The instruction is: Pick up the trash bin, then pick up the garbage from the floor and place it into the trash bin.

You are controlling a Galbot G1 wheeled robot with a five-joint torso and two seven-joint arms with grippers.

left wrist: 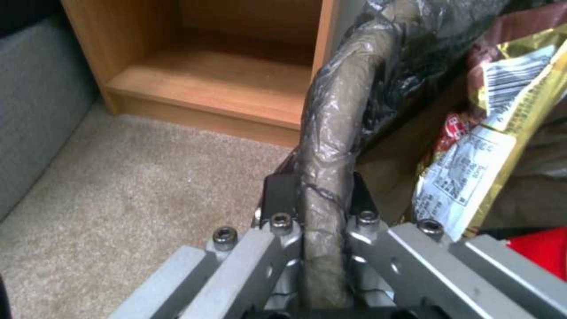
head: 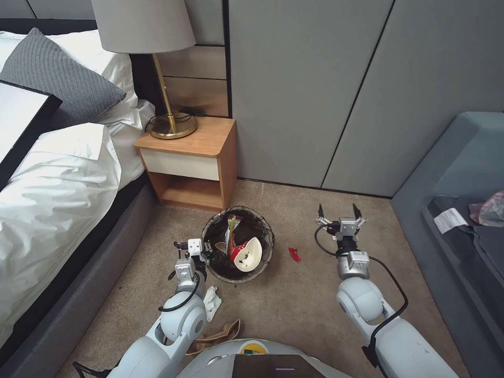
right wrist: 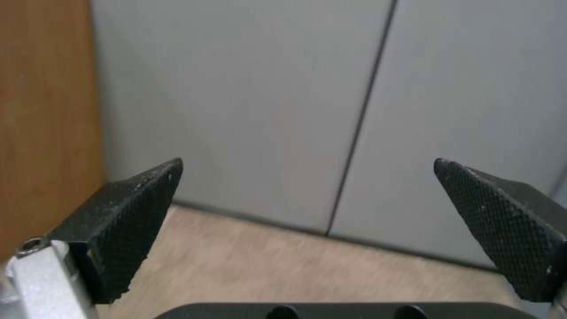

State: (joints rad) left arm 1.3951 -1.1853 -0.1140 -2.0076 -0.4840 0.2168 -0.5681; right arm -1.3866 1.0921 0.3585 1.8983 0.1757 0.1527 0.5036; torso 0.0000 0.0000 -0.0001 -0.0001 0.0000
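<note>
While the trash bin [head: 239,244] stands on the carpet [head: 294,310] just in front of the wooden nightstand [head: 191,160], the left gripper [head: 206,251] sits at its left rim, jaws clamped on the bag-wrapped edge. Inside the bin lie a red-and-white paper cup [head: 247,254] and a yellow snack wrapper [head: 231,231]. A small red scrap [head: 294,254] lies on the carpet just right of the bin, between it and the right gripper [head: 340,212], which hovers with its jaws wide apart and holding nothing. Near the robot's left arm, a white crumpled scrap [head: 211,302] and a flat brown paper bag [head: 223,336] rest on the floor. A bed [head: 58,173] lies to the left, a brass lamp [head: 170,123] stands on the nightstand, and a grey sofa [head: 462,173] sits at the right.

The left wrist view shows the pinched rim [left wrist: 331,150] up close, the nightstand's open shelf [left wrist: 224,84] beyond it, and the wrapper [left wrist: 502,141] with a barcode and fine print too small to read. The right wrist view shows both black textured fingertips [right wrist: 127,221] spread before grey wall panels [right wrist: 248,102].
</note>
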